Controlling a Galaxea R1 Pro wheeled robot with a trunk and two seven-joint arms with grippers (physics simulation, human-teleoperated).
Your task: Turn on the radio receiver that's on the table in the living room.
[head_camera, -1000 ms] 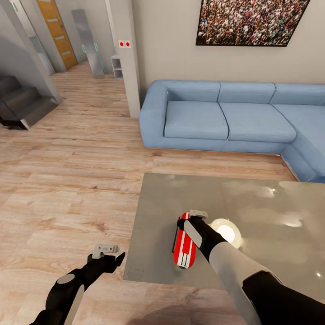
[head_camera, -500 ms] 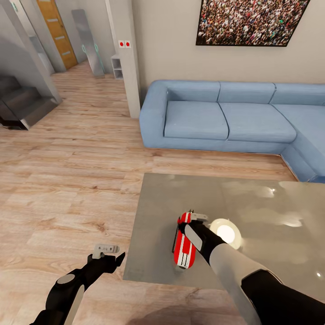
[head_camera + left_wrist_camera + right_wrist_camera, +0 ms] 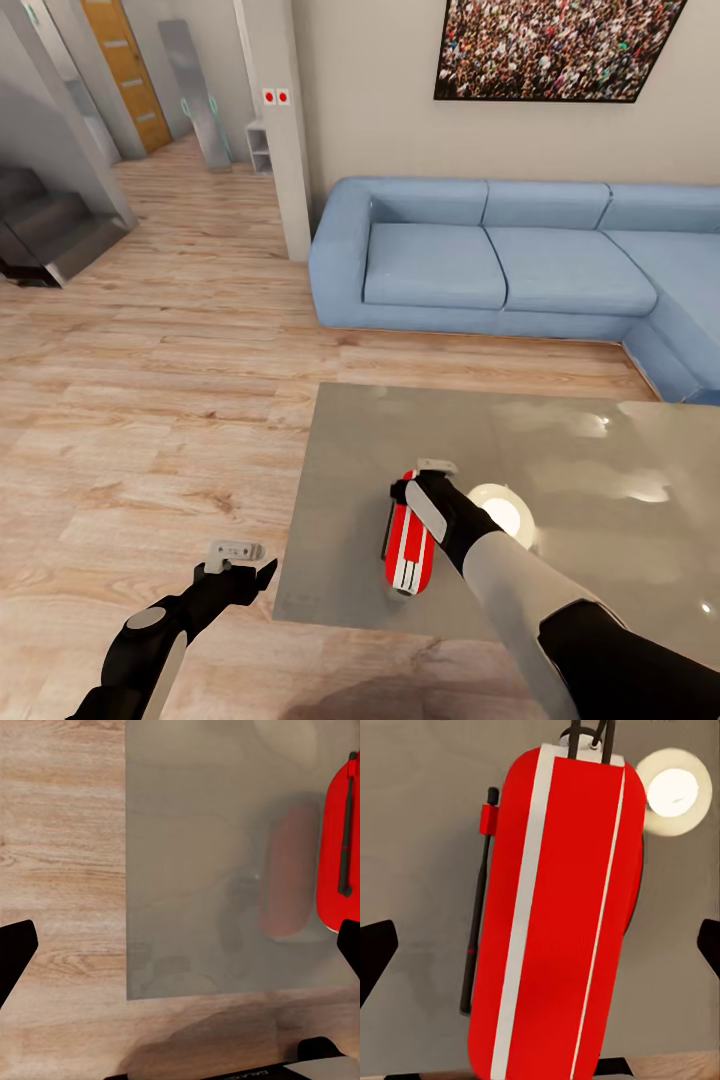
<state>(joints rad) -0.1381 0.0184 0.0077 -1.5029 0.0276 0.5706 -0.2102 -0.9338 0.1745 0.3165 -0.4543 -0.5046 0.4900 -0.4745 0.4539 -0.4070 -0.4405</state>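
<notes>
Flat red radio receiver point(image 3: 408, 545), oblong with rounded ends, lying on the glossy grey bench point(image 3: 560, 440) near its front-left corner. Directly under the right pincer point(image 3: 428, 480), lengthwise along its line of sight. Two white stripes down the top face in the right wrist view point(image 3: 556, 915), a thin black antenna clipped along one long edge, a small dark loop at the far end. Right pincer spread wide, fingertips apart at either side of the box, holding nothing. Round cream object with a bright white centre on the bench just beside that pincer. Left pincer point(image 3: 240, 570) low over the plank floor point(image 3: 150, 400), off the bench's edge, wide open and empty; red case point(image 3: 341, 847) visible ahead of it.
</notes>
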